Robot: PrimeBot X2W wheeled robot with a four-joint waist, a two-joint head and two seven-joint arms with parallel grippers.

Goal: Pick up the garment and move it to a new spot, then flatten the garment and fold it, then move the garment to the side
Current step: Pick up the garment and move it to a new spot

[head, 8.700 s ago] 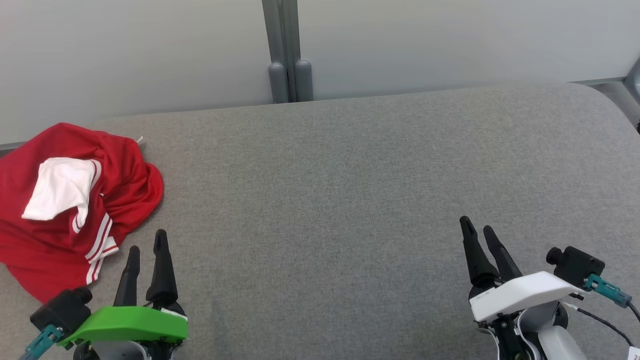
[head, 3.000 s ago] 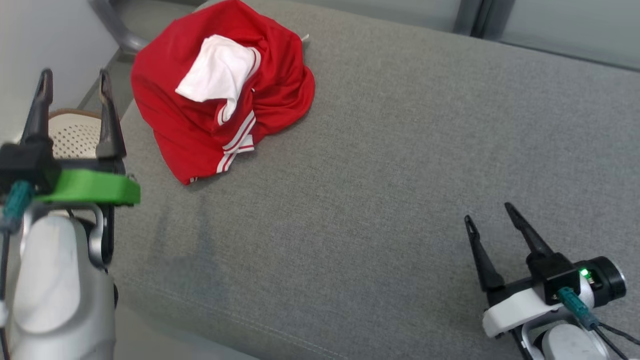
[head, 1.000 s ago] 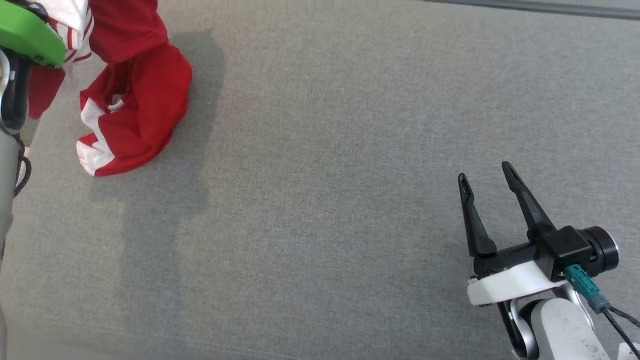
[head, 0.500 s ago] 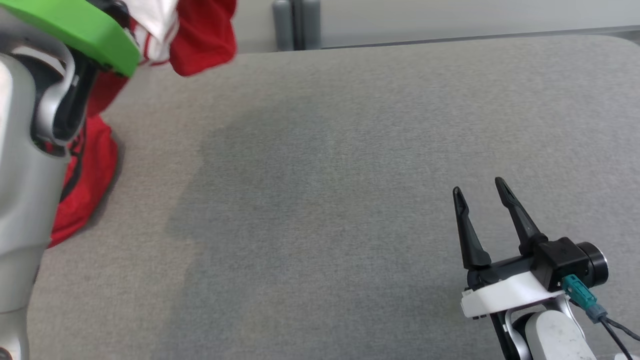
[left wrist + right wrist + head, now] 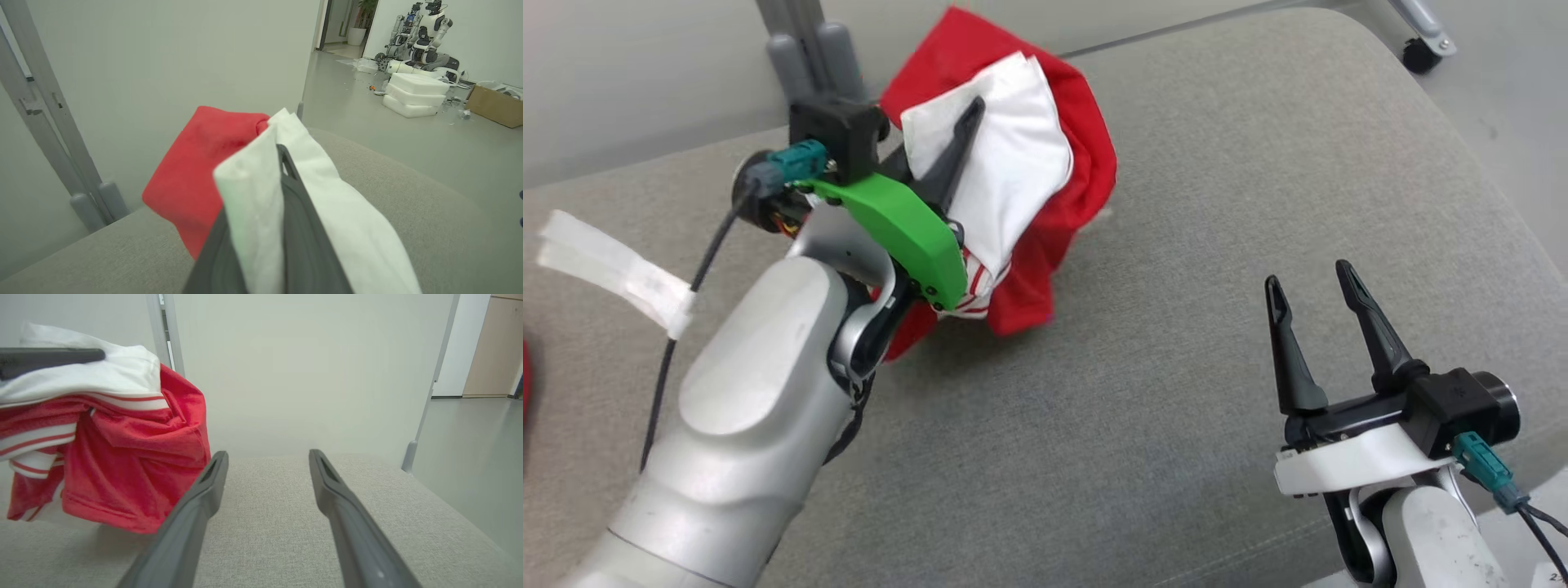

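The garment (image 5: 1045, 204) is red with white panels and red-white striped trim. It hangs bunched above the grey padded table (image 5: 1176, 425), its lower folds near the surface. My left gripper (image 5: 968, 114), with its green housing, is shut on a white part of the garment (image 5: 261, 212); the cloth wraps over the dark fingers (image 5: 298, 228). In the right wrist view the garment (image 5: 122, 457) hangs at the left with a left-arm finger (image 5: 49, 359) on top. My right gripper (image 5: 1307, 278) stands open at the lower right, a good way right of the garment, with nothing between its fingers (image 5: 192, 510).
A grey post (image 5: 805, 41) and pale wall panels run behind the table. A strip of white tape (image 5: 613, 269) hangs on my left arm's cable. The table's right edge curves off to bare floor with a caster (image 5: 1421, 53). Foam blocks (image 5: 416, 94) and a cardboard box (image 5: 496, 108) lie far off.
The head camera has swung round. My left arm has carried the garment from the left side to the table's middle back, still gripped. The right gripper has stayed open.
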